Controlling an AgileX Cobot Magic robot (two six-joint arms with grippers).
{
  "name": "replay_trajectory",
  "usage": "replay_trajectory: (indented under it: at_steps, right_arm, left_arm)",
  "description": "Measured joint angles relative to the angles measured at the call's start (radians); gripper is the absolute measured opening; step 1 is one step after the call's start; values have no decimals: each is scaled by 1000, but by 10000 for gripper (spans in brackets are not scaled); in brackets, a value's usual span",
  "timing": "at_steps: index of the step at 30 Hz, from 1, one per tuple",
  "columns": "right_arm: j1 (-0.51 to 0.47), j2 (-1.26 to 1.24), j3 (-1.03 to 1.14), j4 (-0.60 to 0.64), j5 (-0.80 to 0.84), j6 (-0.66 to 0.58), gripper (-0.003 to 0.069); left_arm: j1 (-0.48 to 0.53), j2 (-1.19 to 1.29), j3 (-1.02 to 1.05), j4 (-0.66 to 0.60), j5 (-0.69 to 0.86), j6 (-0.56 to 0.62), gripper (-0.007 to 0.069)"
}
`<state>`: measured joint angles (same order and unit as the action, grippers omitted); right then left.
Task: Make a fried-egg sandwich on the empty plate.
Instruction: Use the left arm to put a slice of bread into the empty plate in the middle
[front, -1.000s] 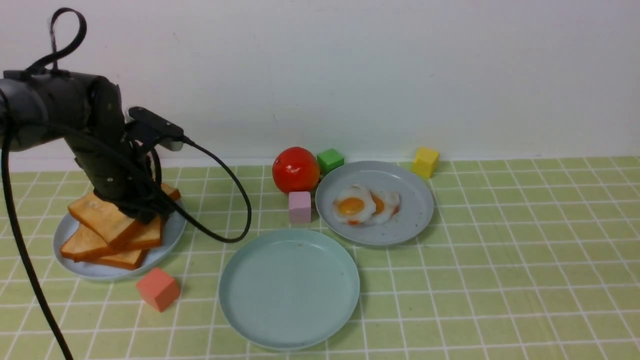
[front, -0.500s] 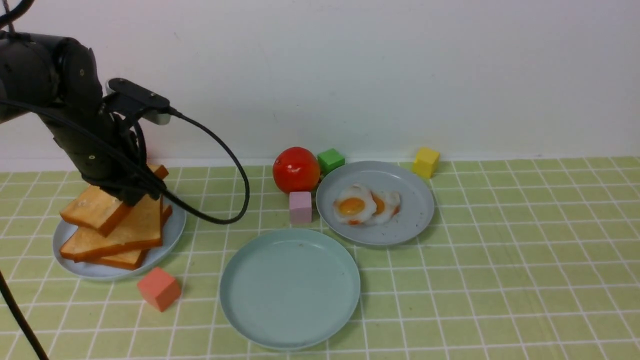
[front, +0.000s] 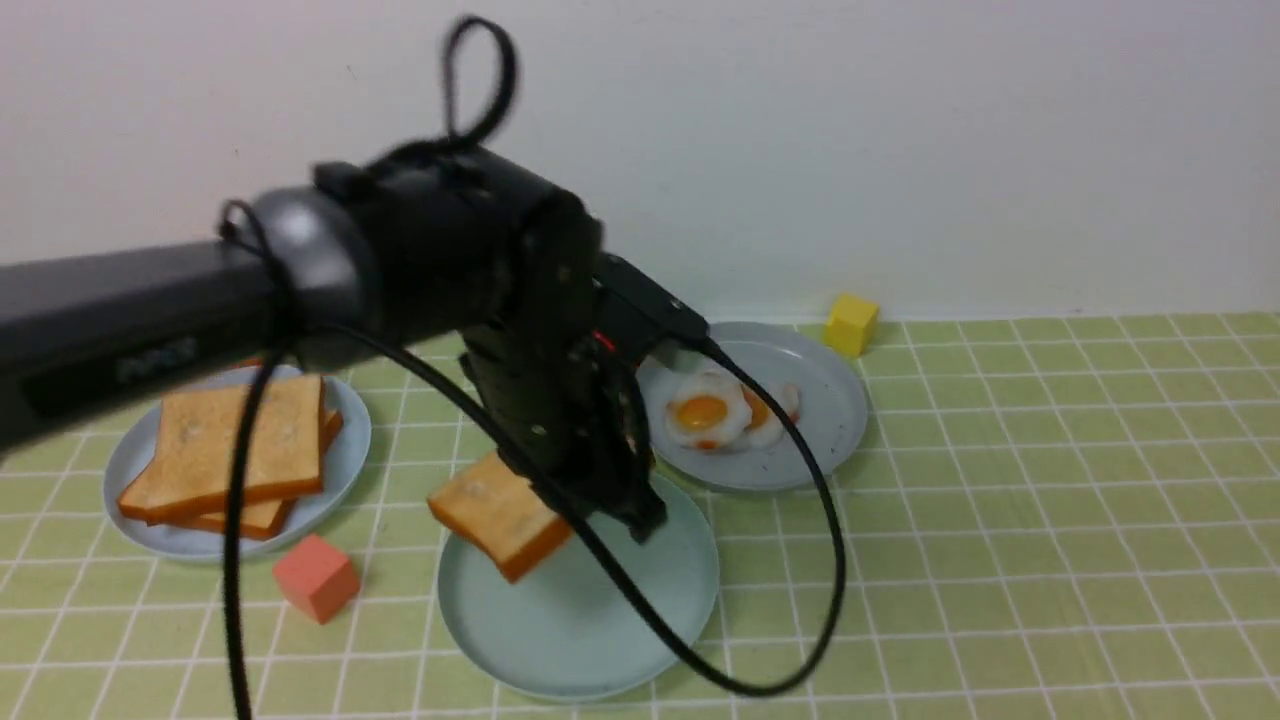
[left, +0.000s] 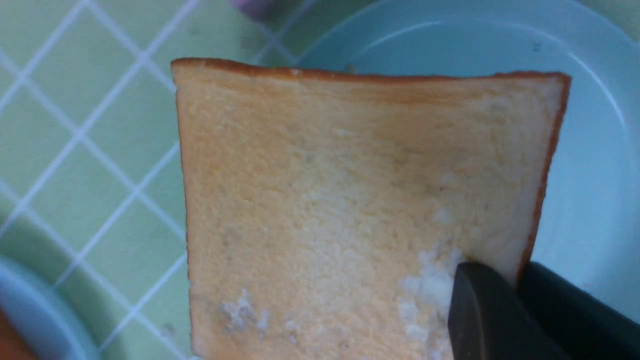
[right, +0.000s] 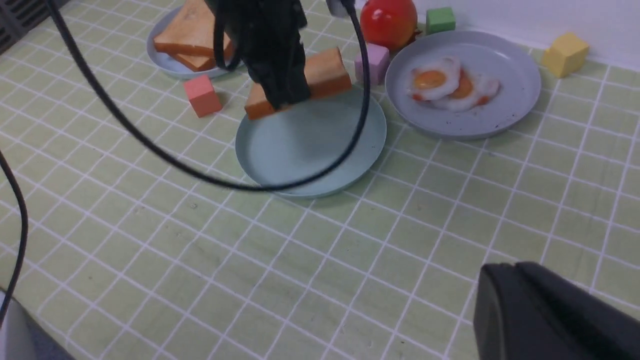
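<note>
My left gripper (front: 600, 512) is shut on one edge of a golden-brown toast slice (front: 498, 515), which hangs tilted just above the back left part of the empty plate (front: 600, 640). In the left wrist view the dark fingers (left: 480, 305) pinch the toast (left: 350, 200) near a corner, with the teal empty plate (left: 590, 150) beneath. Two fried eggs (front: 705, 412) lie on a bluish-grey plate (front: 825, 430) behind. Two more toast slices (front: 240, 440) stay stacked on the left plate (front: 350, 440). My right gripper (right: 505, 272) hovers shut over bare tiles, holding nothing.
An orange-pink cube (front: 317, 577) sits between the left plate and the empty plate. A yellow cube (front: 851, 322) stands by the wall. A tomato (right: 388, 22), a green cube (right: 440, 19) and a pink cube (right: 372, 60) are behind the empty plate. The arm's cable (front: 800, 600) loops over the empty plate.
The left arm lifted the top toast slice off the stack and swung right with it, from over the left plate to over the empty plate. It now hides the tomato and cubes.
</note>
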<state>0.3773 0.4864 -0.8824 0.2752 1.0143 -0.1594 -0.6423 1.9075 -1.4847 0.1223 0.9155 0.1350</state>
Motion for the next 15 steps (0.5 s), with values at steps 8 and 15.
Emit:
replay_trajectory:
  at_steps: [8,15]
  right_arm:
    - [0,0,0,-3,0,0,44]
    - [1,1,0,-3,-3,0,49]
  left_arm:
    - [-59,75,0,34,-27,-8,39]
    - [-59,87,0,38,1,-8,198]
